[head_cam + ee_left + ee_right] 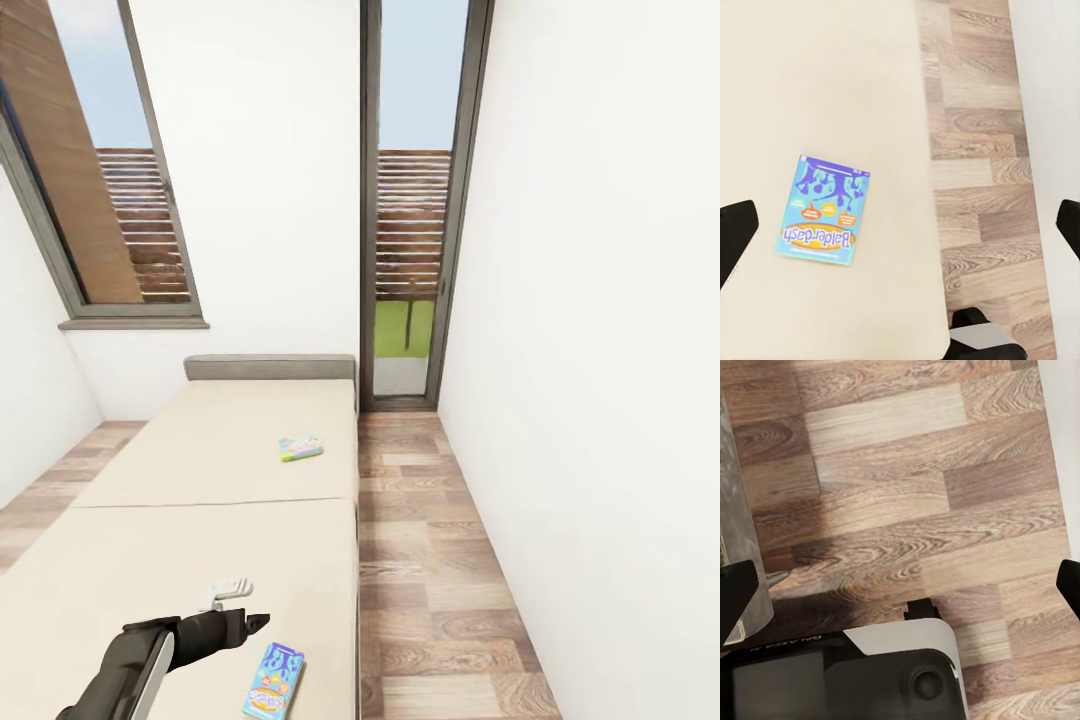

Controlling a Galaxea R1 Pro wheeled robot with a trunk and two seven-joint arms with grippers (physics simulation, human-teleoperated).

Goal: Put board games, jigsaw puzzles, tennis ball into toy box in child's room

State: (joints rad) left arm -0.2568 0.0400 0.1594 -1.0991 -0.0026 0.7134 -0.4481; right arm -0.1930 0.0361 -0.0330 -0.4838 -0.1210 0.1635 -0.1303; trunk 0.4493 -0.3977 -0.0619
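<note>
Since my left pincer point(900, 225) hangs wide open and empty over the bed point(180, 560), I'd centre on the near game point(823, 210) and grab an edge.

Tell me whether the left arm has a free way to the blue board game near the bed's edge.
Probably yes. The left gripper hangs open just above the bed, beside the blue board game, which lies flat with nothing on it or between them.
</note>
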